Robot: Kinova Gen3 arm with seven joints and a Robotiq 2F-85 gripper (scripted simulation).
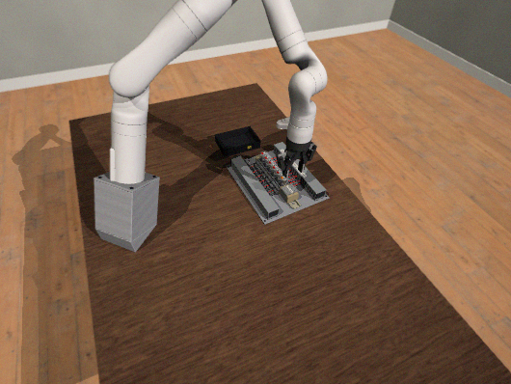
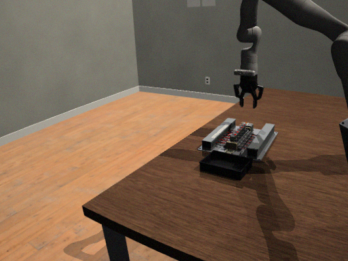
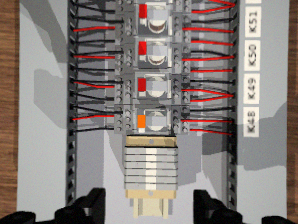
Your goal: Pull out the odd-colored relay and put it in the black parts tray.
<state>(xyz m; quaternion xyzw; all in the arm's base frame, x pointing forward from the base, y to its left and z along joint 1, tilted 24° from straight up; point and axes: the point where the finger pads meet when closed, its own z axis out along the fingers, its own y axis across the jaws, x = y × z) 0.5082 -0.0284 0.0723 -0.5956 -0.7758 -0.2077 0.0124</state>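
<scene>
The grey relay panel [image 1: 251, 185] [image 2: 217, 134] [image 3: 42, 100] lies flat on the dark wooden table [image 1: 241, 299], with a row of relays down its middle. In the wrist view, the lowest relay [image 3: 152, 121], beside label K48, has an orange button; the three relays [image 3: 152, 87] above it have red buttons. My gripper [image 1: 295, 166] [image 2: 248, 104] [image 3: 149, 205] is open and empty. It hangs well above the panel's end, over the beige end block [image 3: 151, 170] just past the orange-button relay. The black parts tray [image 1: 237, 141] [image 2: 224, 166] sits empty against the panel's other end.
Grey wire ducts [image 1: 315, 188] [image 2: 262, 134] run along both long sides of the panel, with red and black wires between them and the relays. The arm's grey base [image 1: 126, 209] stands on the table's left. The table's right edge [image 1: 357, 193] is close to the panel.
</scene>
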